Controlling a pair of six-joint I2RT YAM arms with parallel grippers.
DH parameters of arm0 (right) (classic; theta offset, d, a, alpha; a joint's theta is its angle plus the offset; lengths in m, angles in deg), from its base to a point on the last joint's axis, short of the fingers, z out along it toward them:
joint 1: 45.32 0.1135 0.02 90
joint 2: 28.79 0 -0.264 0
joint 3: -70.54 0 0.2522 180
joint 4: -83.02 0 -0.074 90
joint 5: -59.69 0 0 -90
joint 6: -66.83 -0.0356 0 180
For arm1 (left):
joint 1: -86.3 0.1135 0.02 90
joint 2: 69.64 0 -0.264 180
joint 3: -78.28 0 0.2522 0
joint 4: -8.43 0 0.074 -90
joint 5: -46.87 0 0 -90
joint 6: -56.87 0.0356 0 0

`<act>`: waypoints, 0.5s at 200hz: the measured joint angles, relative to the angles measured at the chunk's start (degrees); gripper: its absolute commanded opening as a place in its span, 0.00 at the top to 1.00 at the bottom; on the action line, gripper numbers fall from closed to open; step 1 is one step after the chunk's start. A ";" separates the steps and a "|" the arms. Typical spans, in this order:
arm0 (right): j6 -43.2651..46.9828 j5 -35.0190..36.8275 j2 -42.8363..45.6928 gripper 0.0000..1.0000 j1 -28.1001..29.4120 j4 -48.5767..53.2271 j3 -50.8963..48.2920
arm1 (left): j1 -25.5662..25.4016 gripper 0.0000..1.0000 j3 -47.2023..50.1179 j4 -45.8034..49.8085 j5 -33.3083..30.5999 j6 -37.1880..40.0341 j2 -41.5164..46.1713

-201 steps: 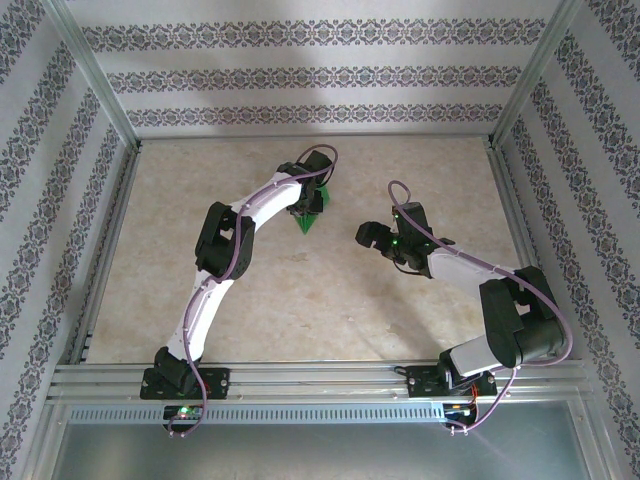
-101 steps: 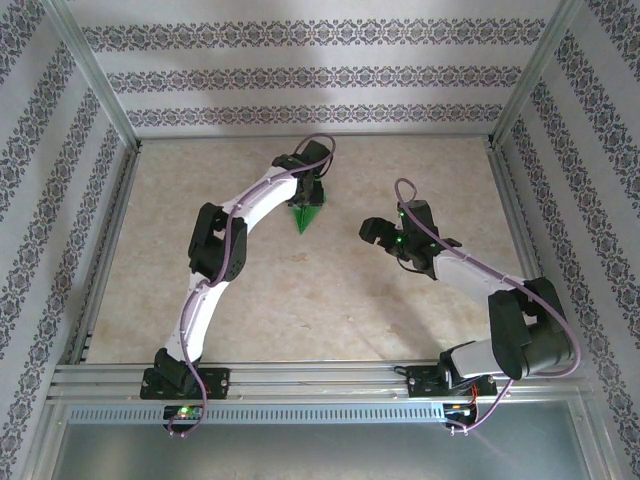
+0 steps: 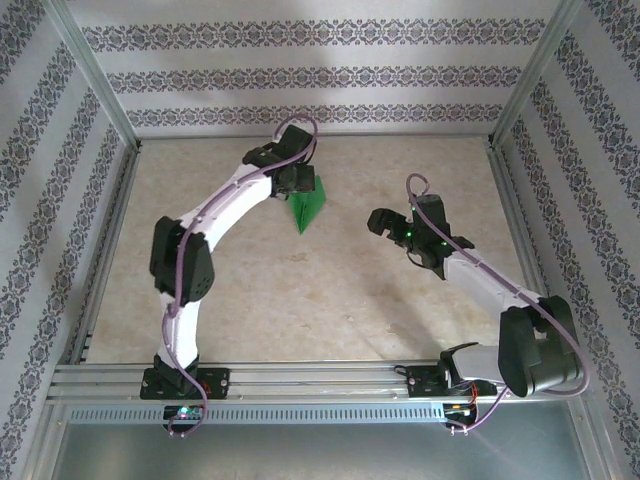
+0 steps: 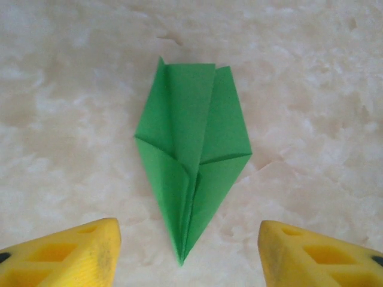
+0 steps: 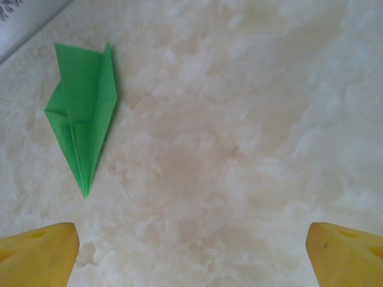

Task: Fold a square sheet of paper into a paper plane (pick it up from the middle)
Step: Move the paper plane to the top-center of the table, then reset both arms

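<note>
The square sheet of paper is folded into a narrow bright green dart, the paper plane (image 3: 307,205). It lies flat on the marbled table, nose toward the near edge. In the left wrist view the paper plane (image 4: 191,149) rests free on the table, its nose between and below the two yellow fingers. My left gripper (image 3: 295,182) hovers over the plane's tail end, open and holding nothing; the same left gripper (image 4: 188,239) has its fingers far apart. My right gripper (image 3: 383,225) stands open to the right of the plane, well apart from it. In the right wrist view the paper plane (image 5: 84,113) lies at upper left, away from the right gripper (image 5: 191,239).
The marbled table (image 3: 300,290) is boxed in by wallpapered walls (image 3: 300,75) at the back and sides, with aluminium posts (image 3: 95,75) in the corners. A metal rail (image 3: 320,380) carries both arm bases along the near edge.
My left gripper opened and let go of the plane, which now lies flat; the left arm swung back and left. The right gripper drifted slightly right.
</note>
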 measured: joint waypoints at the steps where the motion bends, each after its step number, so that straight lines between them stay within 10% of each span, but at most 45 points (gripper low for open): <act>1: 0.20 0.22 0.13 0.02 0.00 0.15 0.15 | 0.02 0.32 0.35 -0.20 -0.02 0.02 0.26; 46: 9.01 10.88 7.15 0.02 -0.96 1.64 3.32 | 3.98 0.05 27.15 -13.18 -7.89 1.99 24.65; 100: 18.47 29.49 14.88 0.02 -5.29 -5.03 -5.11 | 13.49 0.01 59.56 -29.44 -22.93 4.44 47.91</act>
